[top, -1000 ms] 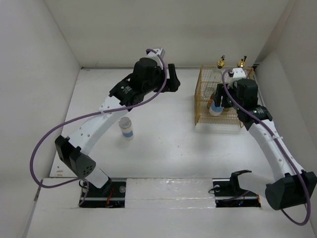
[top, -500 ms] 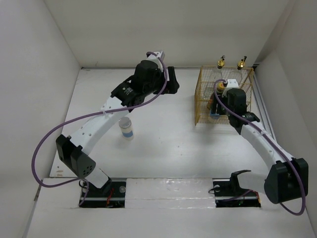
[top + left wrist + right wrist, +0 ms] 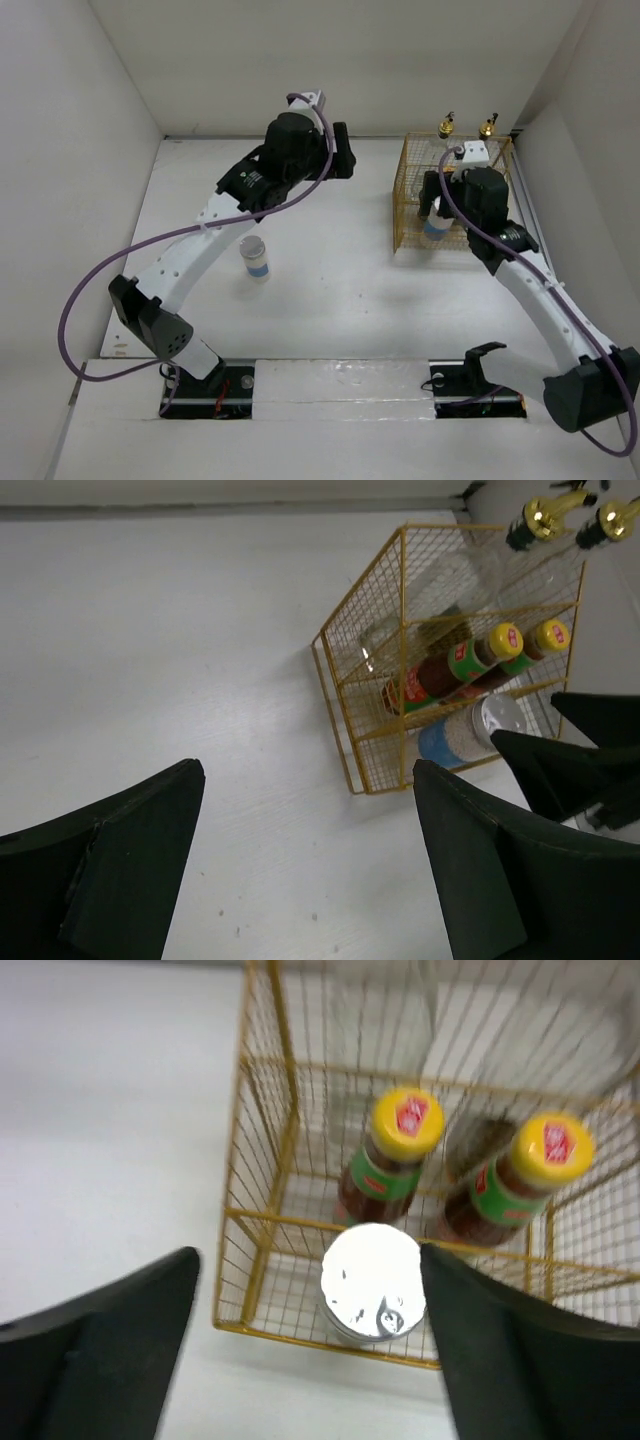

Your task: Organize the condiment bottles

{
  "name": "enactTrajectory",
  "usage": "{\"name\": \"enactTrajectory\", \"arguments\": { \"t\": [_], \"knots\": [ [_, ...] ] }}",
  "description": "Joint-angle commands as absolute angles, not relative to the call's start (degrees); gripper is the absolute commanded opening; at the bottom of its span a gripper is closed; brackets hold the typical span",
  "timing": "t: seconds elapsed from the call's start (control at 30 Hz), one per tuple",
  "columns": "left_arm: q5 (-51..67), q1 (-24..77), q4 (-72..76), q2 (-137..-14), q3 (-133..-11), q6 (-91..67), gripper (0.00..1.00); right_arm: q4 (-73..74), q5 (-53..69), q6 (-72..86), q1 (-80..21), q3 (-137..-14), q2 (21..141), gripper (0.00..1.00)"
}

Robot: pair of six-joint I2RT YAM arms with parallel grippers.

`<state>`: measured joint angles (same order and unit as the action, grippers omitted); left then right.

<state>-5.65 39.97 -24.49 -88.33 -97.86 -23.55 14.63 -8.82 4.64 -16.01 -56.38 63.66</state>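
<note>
Condiment bottles crowd the wire basket beside the right wall. Two glass bottles stand at the back, two sauce bottles mid-row and one jar at the front. Another jar stands alone mid-table, well apart. The right gripper hangs spread wide over the basketed jar, gripping nothing. The left gripper gapes empty.

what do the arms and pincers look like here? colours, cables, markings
The left arm and right arm match: white links with rows of small holes, black joint housings. A purple cable loops along each; a white block sits at each wrist. The left pincer and right pincer each have two broad, matte black, wedge-shaped fingers. Markings too small to read.
</note>
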Motion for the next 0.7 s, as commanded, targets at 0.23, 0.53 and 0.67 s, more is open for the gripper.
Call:
{"name": "enactTrajectory", "arguments": {
  "t": [0.23, 0.53, 0.67],
  "knots": [
    [-21.17, 37.62, -23.91, -79.64, -108.44, -21.36, 0.81, 4.67, 5.97, 0.28, -39.0, -63.79, 74.66, 0.54],
    [-23.55, 37.62, -24.43, -78.49, -110.74, -20.21, 0.82, 6.67, 18.63, -6.24, -52.46, -81.72, 100.09, 1.0],
    [-23.03, 37.62, -24.43, -77.87, -109.52, -20.21, 0.82, 6.77, 18.63, -7.73, -54.93, -87.79, 107.56, 1.0]
  ]
}}
